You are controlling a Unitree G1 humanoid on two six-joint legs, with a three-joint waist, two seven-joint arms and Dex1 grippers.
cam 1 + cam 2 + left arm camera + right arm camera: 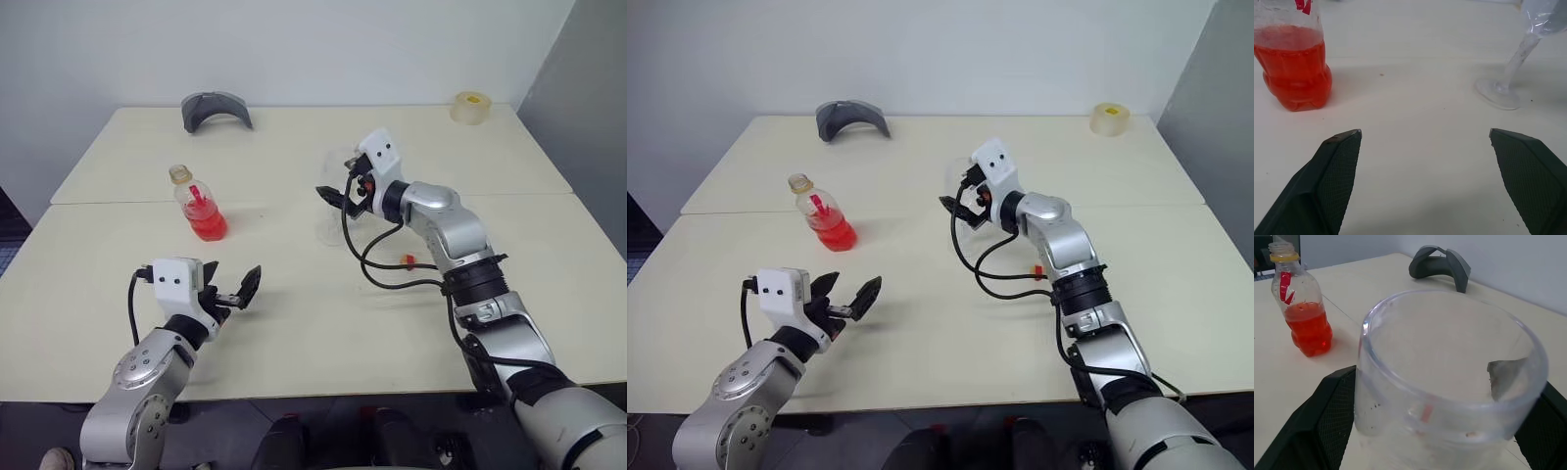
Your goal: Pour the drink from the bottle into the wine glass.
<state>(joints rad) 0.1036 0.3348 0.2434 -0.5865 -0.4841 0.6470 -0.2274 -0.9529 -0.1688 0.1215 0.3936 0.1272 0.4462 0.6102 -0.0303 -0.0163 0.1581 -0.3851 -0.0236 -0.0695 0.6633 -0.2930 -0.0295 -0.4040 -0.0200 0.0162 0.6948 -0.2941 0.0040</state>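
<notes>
No readable writing for you: the bottle carries a red-and-white label, text too small to make out. It stands upright on the left part of the desk, cap off, open neck with a yellowish ring, the drink filling its lower part. A small red-and-yellow cap lies on the desk beside your right forearm.

The desk is pale cream, two tops pushed together with a seam across; plain white wall behind, grey wall on the right.

A grey curved object sits at the far edge left of centre, and a roll of yellowish tape at the far right corner, both well apart from the task things.

The wine glass stands mid-desk, right of the bottle, empty. Your right gripper is spread wide with a finger on each side of the bowl; contact unclear. Your left gripper is spread wide and empty, near the front edge, with the bottle ahead of it.
</notes>
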